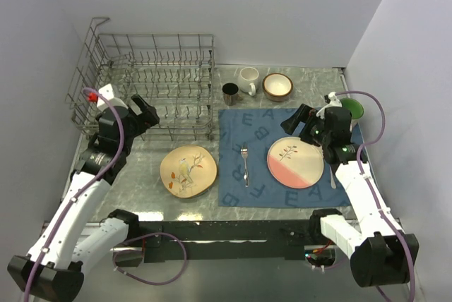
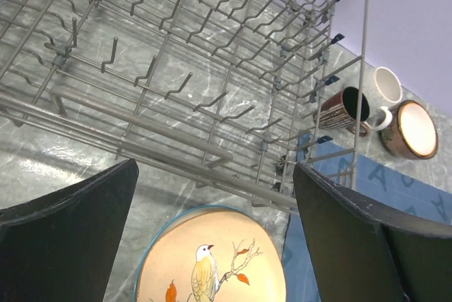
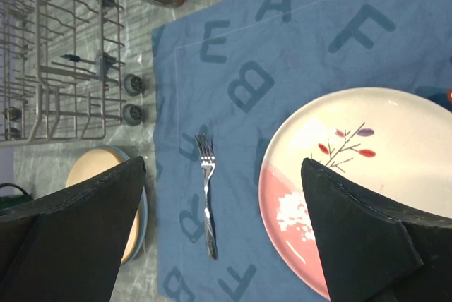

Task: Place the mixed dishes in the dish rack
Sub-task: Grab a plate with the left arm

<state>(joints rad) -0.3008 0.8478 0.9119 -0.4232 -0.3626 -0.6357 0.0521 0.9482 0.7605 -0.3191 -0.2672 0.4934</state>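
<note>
kid: why is the rack (image 1: pixel 155 83) bare?
mom: nothing is loaded yet. the bird plate (image 1: pixel 188 170) lies just by its near side. the pink plate (image 1: pixel 295 162) and fork (image 1: pixel 245 164) lie on the mat (image 1: pixel 240 122).
kid: and the arms?
mom: left gripper (image 2: pixel 215 175) is spread wide, aimed over the rack. right gripper (image 3: pixel 222 164) is spread wide by the pink one. i think each will grab its own.

The only readable text was on the blue placemat (image 1: pixel 229 147) lying on the desk: large, darker-blue capital letters printed across the cloth at different angles. In the right wrist view, A, F, E, B and R could be made out, with another F near one edge. Other letters were cut off or partly hidden and could not be read.
</note>
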